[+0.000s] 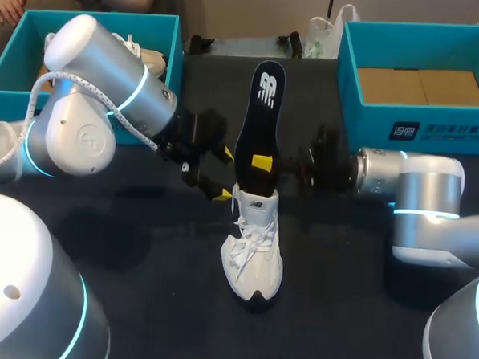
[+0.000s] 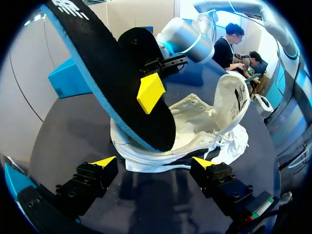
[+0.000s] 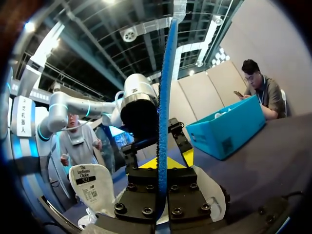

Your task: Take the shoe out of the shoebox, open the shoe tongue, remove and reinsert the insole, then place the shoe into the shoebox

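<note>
Robotics lab (two arms, table)

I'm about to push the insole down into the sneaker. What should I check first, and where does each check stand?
1. Right gripper shut on the insole: ok.
2. Insole's lower end inside the white sneaker: not ok, it is still outside.
3. Tongue folded open: ok.
4. Left gripper bracing the sneaker: not ok, it is open and not clamping it.
5. Laces clear of the opening: cannot tell.
</note>
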You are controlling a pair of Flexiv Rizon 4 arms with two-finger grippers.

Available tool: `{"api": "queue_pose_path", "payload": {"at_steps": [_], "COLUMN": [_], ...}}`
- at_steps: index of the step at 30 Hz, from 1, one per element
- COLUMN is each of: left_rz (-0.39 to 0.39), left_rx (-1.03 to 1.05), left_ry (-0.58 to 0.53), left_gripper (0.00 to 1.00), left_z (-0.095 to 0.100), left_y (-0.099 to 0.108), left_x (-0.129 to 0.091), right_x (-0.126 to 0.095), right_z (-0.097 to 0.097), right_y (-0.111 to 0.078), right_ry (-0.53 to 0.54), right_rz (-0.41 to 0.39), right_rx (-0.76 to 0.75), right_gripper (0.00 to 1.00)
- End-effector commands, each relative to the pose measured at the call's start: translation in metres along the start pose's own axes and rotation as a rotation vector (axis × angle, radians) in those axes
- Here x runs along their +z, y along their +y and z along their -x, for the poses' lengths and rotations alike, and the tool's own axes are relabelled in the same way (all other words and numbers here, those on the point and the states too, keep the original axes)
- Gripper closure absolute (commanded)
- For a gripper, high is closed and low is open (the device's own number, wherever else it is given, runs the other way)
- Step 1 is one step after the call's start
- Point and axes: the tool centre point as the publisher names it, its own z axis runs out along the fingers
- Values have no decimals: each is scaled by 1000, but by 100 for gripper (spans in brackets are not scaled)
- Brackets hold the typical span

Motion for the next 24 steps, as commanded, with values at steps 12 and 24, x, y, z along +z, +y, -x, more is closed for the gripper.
{"api": "queue_pose_path", "payload": {"at_steps": [12, 24], "left_rz": [5, 4], "left_rx": [-1, 64], "left_ry": [-2, 34], "left_gripper": [0, 0], "left_z": [0, -3], "left_y": [-1, 1], "left_x": [1, 1], "right_x": [0, -5], "right_z": [-11, -16], "right_y": [-25, -28], "right_ry": [-10, -23], "right_rz": [4, -13], "right_rx": [64, 99], "right_gripper": [100, 100]}}
